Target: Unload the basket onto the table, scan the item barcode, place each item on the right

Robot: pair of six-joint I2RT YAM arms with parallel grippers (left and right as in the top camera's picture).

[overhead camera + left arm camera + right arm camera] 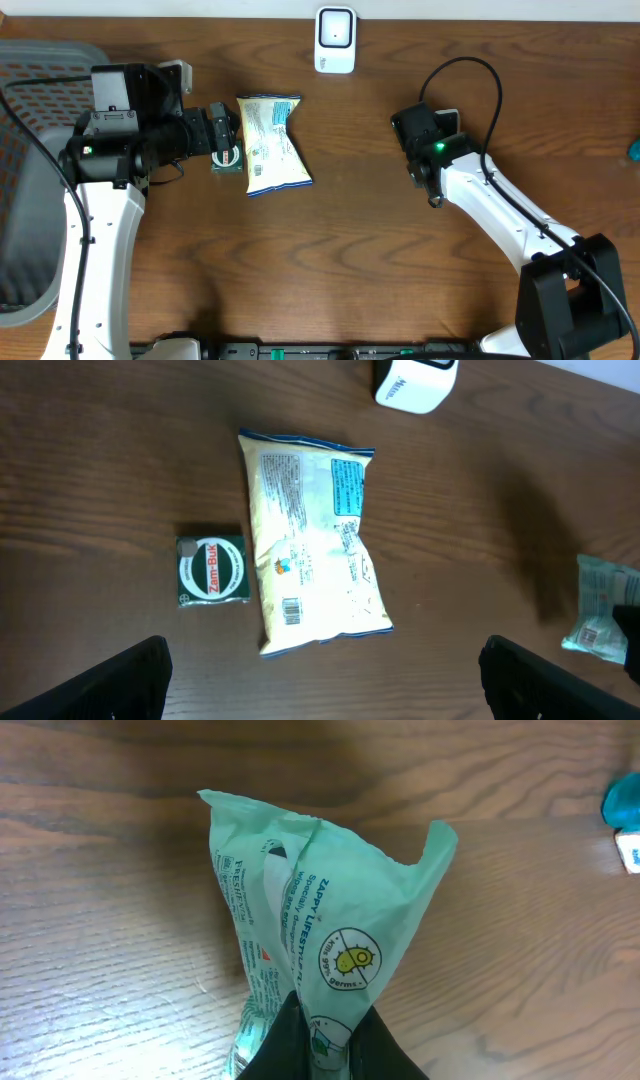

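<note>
Mint-green plastic pouch (320, 910), pinched by right gripper (318, 1035): turn its barcode, perhaps underneath, toward white boxy scanner (335, 40); left gripper (325, 675) wide, empty.

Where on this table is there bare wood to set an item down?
Bare wood lies mid-table between the snack bag and the right gripper holding the green packet, in front of the scanner, and along the front of the table. It is crowded at left: basket, left gripper, green box and snack bag sit close together.
</note>
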